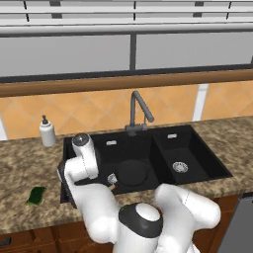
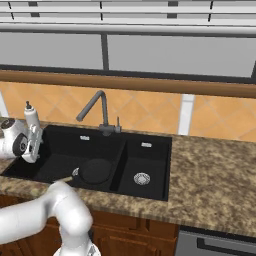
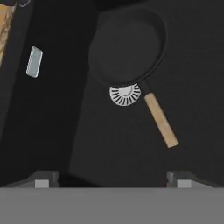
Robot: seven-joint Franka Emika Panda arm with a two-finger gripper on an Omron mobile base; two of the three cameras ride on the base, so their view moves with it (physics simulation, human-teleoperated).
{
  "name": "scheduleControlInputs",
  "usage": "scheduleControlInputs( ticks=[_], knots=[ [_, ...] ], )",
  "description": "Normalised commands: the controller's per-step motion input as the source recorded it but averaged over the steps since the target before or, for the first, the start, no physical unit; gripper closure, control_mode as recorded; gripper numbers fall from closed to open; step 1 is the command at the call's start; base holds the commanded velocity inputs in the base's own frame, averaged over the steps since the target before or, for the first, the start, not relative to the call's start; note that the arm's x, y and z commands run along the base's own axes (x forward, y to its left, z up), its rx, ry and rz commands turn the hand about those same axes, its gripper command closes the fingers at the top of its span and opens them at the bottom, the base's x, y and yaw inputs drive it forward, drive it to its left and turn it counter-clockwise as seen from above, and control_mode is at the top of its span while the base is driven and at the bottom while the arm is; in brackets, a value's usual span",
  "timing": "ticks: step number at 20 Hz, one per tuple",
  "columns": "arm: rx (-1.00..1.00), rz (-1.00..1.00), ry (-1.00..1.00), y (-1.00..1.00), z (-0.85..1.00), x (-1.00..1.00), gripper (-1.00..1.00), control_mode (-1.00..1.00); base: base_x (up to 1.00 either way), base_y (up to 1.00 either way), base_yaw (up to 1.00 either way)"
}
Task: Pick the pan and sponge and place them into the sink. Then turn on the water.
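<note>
Pan in sink, gripper off it

Pan (image 3: 127, 48) lies flat in larger left bowl of sink (image 1: 197, 148), partly over drain (image 3: 125, 95), handle twd front edge. Gripper (image 3: 113, 179) above, jaws wide apart, empty. Sponge (image 1: 36, 195) on worktop (image 1: 237, 133) nr front-left edge.

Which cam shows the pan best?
Hand view: the whole pan shows from above with its wooden handle, partly covering the drain. In both base views the arm hides part of it.
</note>
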Motion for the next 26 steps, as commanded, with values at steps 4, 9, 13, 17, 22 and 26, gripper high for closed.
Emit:
scheduleControlInputs(
  ticks=[4,9,13,17,22,26],
  knots=[
    [-0.06,0.44,-0.11,0.01,0.38,-0.67,-1.0,-1.0,0.0,0.0,0.0],
    [0.01,0.58,-0.23,-0.02,0.0,-0.85,-1.0,-1.0,0.0,0.0,0.0],
    [0.06,0.48,-0.2,-0.12,0.21,-0.86,-1.0,-1.0,0.0,0.0,0.0],
    [0.0,0.35,0.03,0.0,0.57,-0.54,-1.0,-1.0,0.0,0.0,0.0],
    [0.0,0.22,0.13,0.11,0.56,-0.45,-1.0,-1.0,0.0,0.0,0.0],
    [-0.05,0.07,0.11,0.48,0.38,-0.42,-1.0,-1.0,0.0,0.0,0.0]
  ],
)
